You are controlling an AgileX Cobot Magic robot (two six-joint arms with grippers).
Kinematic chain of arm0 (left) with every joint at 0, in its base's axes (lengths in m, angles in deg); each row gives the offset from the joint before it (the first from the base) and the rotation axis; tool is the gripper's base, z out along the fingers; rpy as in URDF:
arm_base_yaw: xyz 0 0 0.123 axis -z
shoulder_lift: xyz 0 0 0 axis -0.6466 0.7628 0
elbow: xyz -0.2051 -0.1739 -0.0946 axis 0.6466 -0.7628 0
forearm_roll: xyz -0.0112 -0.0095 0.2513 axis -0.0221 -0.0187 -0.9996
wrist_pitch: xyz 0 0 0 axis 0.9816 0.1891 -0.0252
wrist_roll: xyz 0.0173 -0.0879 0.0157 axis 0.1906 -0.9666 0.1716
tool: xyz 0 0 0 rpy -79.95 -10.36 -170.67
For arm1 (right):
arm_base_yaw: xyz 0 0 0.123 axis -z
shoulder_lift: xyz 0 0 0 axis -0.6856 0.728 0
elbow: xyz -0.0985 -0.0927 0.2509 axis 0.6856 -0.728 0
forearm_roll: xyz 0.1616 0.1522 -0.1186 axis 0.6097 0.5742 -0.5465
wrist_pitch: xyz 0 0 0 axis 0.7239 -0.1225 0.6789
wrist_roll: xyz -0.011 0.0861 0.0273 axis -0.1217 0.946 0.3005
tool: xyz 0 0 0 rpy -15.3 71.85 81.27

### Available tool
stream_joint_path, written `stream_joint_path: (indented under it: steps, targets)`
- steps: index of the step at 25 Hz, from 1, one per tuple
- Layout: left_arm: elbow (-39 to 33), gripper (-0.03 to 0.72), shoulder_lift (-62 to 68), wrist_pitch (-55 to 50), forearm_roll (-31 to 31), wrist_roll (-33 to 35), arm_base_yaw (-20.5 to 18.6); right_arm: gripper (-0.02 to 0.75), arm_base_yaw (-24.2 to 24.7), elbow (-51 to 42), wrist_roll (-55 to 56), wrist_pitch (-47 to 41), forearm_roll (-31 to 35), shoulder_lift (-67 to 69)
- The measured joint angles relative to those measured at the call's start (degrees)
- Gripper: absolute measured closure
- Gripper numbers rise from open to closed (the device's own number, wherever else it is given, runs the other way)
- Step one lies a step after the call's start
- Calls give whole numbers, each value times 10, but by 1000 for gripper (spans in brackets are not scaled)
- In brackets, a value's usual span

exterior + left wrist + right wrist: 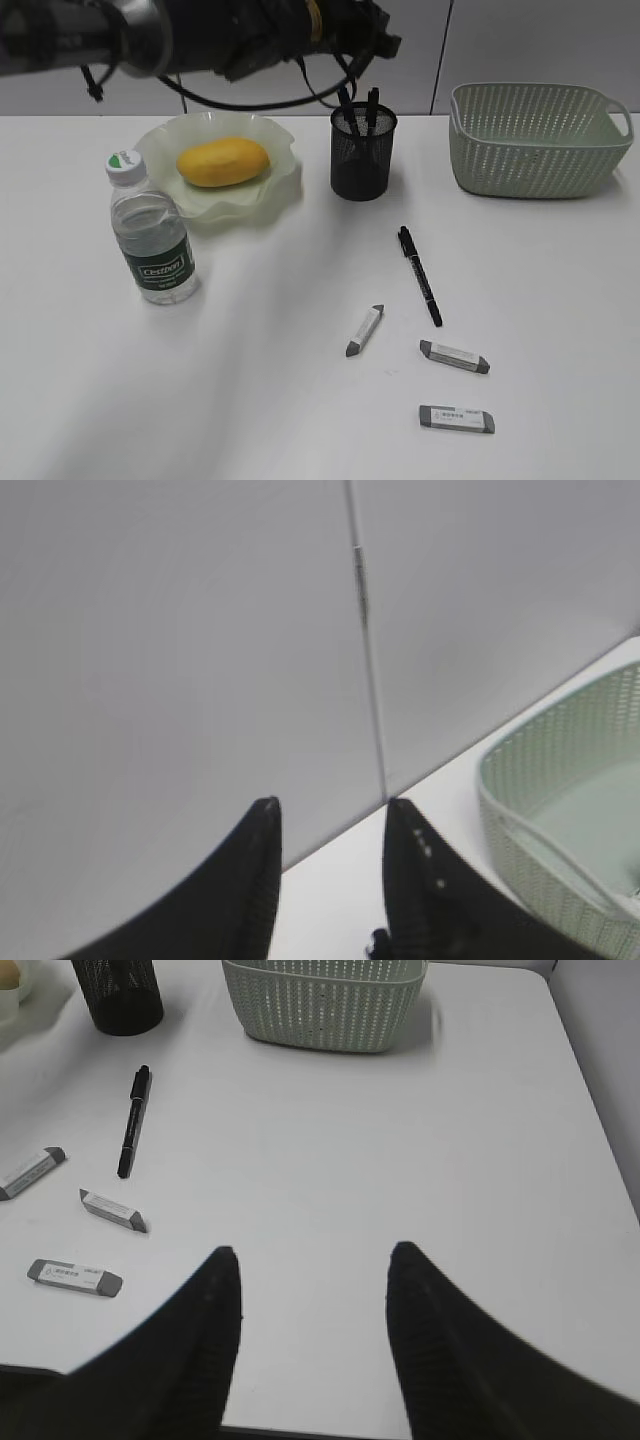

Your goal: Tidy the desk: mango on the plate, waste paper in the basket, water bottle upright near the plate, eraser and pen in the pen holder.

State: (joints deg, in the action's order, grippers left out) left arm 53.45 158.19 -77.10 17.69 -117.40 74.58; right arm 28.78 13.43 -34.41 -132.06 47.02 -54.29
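Sitting in the ruffled translucent green plate point(282, 195): smooth yellow mango point(223, 161). Left gripper point(363, 15) parted, empty, above the black mesh pen holder point(362, 160); right gripper point(312, 1260) open, empty.

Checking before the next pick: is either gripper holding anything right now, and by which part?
Nothing is held. The left gripper and right gripper both show empty gaps between their fingers.

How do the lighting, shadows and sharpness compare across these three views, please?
Exterior view: soft even light; faint shadows beside the water bottle and pen holder; the arm along the top edge is blurred. Left wrist view: its fingers are dark and soft-edged; the basket is a little hazy. Right wrist view: the desk is bright, the erasers sharp, and the near fingers out of focus.
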Motion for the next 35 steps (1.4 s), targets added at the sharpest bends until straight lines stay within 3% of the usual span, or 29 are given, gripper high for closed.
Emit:
stream_joint_path:
  steps: [2,4,8,11,17,19,22,24,26,31,35]
  targets:
    - [0,445,-48,-118,11,1,15,353,0,0,0,0,0,0]
    - [-6,463,-88,-231,50,45,24,352,0,0,0,0,-1,0]
    - [-52,470,-173,-377,226,227,13,352,0,0,0,0,-1,0]
    - [-133,465,-255,-424,296,280,-13,353,0,0,0,0,-1,0]
    - [-401,402,-551,-460,310,291,-54,353,0,0,0,0,-1,0]
    - [-489,358,-659,-484,313,291,-54,353,0,0,0,0,-1,0]
    - [-604,230,-829,-535,317,292,-54,353,0,0,0,0,-1,0]
    - [-649,126,-955,-566,324,292,-54,353,0,0,0,0,-1,0]
    - [-684,71,-1047,-585,340,292,-54,353,0,0,0,0,-1,0]
    - [-753,41,-1225,-627,370,292,-54,353,0,0,0,0,-1,0]
    - [-783,46,-1290,-643,389,292,-54,353,0,0,0,0,-1,0]
